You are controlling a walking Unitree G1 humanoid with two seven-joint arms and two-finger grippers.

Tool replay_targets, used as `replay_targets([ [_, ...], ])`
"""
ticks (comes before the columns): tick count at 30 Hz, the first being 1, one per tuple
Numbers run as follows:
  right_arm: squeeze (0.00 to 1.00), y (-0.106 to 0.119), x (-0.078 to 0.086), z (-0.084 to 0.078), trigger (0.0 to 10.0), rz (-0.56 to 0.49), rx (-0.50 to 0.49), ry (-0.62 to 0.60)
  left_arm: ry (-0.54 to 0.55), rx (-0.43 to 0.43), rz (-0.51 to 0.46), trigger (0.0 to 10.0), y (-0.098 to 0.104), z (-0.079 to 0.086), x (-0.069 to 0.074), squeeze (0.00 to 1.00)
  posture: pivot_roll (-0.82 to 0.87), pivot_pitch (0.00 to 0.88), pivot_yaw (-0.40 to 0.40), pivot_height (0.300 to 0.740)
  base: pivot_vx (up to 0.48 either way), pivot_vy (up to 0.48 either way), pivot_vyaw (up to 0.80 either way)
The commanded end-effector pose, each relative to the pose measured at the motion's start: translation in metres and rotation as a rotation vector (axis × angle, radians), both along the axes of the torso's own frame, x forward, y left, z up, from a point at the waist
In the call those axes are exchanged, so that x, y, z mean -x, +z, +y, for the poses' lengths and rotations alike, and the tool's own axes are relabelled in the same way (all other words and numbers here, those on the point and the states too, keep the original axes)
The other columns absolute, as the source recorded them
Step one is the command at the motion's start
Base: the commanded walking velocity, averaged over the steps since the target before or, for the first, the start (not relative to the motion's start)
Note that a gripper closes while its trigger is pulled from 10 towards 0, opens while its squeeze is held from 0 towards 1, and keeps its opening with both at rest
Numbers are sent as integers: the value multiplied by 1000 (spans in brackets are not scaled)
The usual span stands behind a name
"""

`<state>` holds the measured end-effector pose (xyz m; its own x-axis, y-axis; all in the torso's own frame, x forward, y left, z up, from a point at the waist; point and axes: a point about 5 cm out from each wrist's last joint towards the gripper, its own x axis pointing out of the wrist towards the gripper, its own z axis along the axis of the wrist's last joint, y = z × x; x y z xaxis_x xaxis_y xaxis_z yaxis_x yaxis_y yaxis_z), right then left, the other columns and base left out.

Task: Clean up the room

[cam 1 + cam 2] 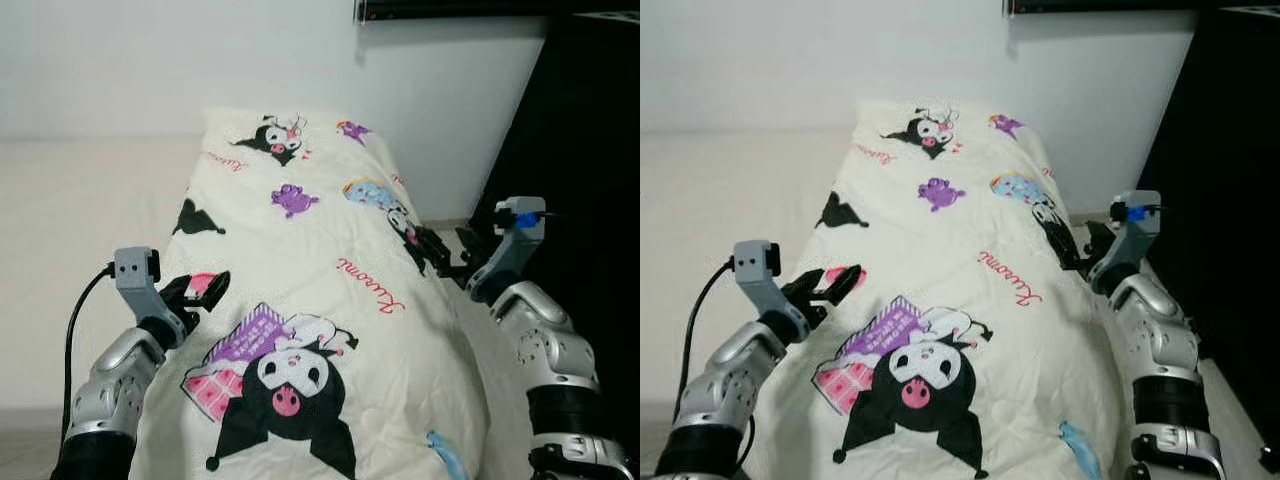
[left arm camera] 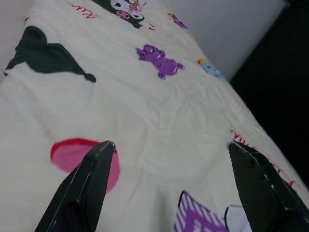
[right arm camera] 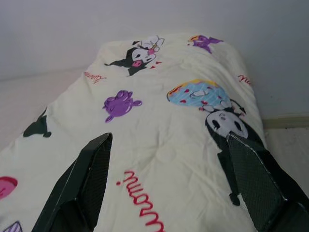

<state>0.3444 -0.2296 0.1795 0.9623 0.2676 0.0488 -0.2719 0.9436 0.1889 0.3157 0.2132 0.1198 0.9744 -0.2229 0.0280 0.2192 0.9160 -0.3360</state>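
A cream quilt point(image 1: 320, 250) printed with black, purple and pink cartoon figures lies spread lengthwise ahead of me, reaching the white wall. My left gripper point(image 1: 205, 290) hovers open at the quilt's left edge, over a pink patch point(image 2: 72, 155); its fingers point(image 2: 91, 179) stand wide apart with nothing between them. My right gripper point(image 1: 440, 255) is at the quilt's right edge, beside a black figure print point(image 3: 227, 126). It is open too, its fingers point(image 3: 87, 179) apart and holding nothing.
A pale bare mattress surface point(image 1: 80, 230) runs along the quilt's left side. A dark cabinet point(image 1: 580, 170) stands close on the right, with a narrow strip of floor point(image 3: 289, 140) between it and the quilt. The white wall point(image 1: 200, 60) closes the far end.
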Motion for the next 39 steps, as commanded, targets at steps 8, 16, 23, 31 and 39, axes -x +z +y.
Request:
replay_targets([
  [8,0,-12,-3,8,10000,32,-4,19,132,53,72,10000,-17,13,0,0,74,66,-47,630,-108,0,0],
  [16,0,-25,1,8,10000,73,-2,25,141,5,155,10000,-41,13,6,0,66,66,-48,659,-472,0,0],
  [23,0,-39,2,6,10000,119,10,21,160,-39,235,10000,-68,17,18,0,66,63,-50,682,-133,0,0],
  [31,0,-84,13,-3,10000,269,20,-32,212,-89,432,10000,-115,26,46,0,67,50,-55,710,0,0,0],
  [39,0,-143,44,-12,10000,467,38,-107,243,-149,637,10000,-156,27,84,0,65,38,-59,739,0,0,0],
])
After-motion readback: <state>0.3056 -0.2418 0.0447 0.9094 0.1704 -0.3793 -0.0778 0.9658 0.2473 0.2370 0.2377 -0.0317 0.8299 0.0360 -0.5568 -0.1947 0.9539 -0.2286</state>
